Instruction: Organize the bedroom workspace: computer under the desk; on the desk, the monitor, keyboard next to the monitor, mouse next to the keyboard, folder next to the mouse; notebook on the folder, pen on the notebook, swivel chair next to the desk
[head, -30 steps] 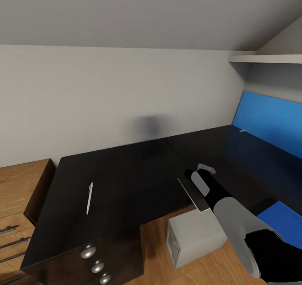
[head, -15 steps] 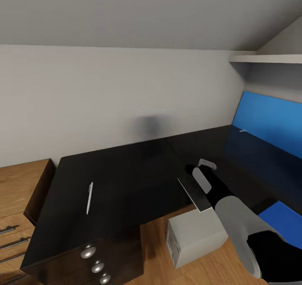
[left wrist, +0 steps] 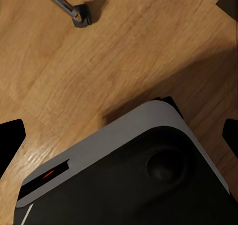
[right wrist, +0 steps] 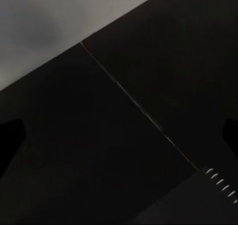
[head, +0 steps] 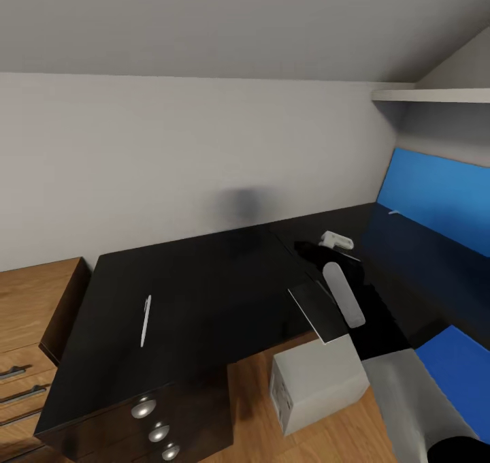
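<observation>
The glossy black desk (head: 204,279) spans the head view. A white pen (head: 145,320) lies on its left part. The black notebook (head: 318,312) with a white page edge lies at the desk's front edge, above the light grey computer (head: 320,381) on the floor. My right gripper (head: 314,248) hovers over the desk's inner corner, beyond the notebook, open and empty; the right wrist view shows its fingertips (right wrist: 11,140) wide apart over the desk seam, with the notebook's corner (right wrist: 213,195) at the frame's edge. The blue folder (head: 459,361) lies low at the right. My left gripper (left wrist: 119,135) is open above the floor.
A light-wood dresser (head: 34,299) stands left of the desk. A long blue panel (head: 439,197) runs along the right wall under a white shelf (head: 435,95). In the left wrist view, my own base (left wrist: 129,180) and a chair caster (left wrist: 80,15) rest on the wooden floor.
My right arm has reached forward across the desk, away from the notebook and toward the wall corner. The notebook, pen and computer stayed in place.
</observation>
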Available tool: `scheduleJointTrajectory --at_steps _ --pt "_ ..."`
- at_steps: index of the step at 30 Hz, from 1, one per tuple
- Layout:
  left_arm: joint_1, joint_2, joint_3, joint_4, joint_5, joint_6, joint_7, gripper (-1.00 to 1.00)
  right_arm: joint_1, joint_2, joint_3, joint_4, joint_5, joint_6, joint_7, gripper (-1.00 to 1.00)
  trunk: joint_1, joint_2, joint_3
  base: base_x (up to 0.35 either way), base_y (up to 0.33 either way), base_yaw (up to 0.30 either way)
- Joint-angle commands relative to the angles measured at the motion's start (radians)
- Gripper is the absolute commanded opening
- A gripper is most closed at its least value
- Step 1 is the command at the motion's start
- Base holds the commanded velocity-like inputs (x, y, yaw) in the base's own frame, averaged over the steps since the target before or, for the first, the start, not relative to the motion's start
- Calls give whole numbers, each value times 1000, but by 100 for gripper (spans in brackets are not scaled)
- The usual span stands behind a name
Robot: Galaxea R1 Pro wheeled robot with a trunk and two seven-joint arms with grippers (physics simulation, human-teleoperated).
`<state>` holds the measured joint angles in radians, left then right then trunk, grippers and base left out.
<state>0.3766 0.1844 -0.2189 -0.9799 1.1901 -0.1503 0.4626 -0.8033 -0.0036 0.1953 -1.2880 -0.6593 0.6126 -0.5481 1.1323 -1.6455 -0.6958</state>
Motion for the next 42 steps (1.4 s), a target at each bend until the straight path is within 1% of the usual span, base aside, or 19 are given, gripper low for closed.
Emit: scheduleJointTrajectory --at_steps 1,5,6,8,31,34,38,40,42 --pt "0 2 -5 -2 11 -8 4 100 5 5 2 -4 -10 -4 -9 100 0 0 -1 0 0 0" --pt "0 2 -5 -2 11 -8 4 100 28 28 2 -4 -10 -10 -9 100 0 0 -1 0 0 0" --pt "0 2 -5 -2 11 -8 4 100 33 30 2 -4 -10 -10 -9 100 0 0 -1 0 0 0" --pt "0 2 -5 -2 11 -8 4 100 43 30 2 -4 -10 -10 -9 100 0 0 -1 0 0 0" --pt "0 2 -5 -2 11 -8 4 100 43 30 2 -4 -10 -10 -9 100 0 0 -1 0 0 0" --pt "4 -1 -4 -6 6 -9 -3 100 26 17 -9 -3 1 7 -4 100 0 0 -1 -68 0 0" --pt "8 -3 -5 -9 2 -9 -9 100 3 9 -16 -2 7 19 0 100 0 0 -1 -209 0 0" --pt "8 8 -10 -20 14 -15 -20 100 15 20 -4 -14 9 18 -8 100 0 0 -1 0 0 0" --pt "7 20 -9 -32 20 -17 -31 100 26 19 -2 -25 8 18 -7 100 0 0 -1 0 0 0"
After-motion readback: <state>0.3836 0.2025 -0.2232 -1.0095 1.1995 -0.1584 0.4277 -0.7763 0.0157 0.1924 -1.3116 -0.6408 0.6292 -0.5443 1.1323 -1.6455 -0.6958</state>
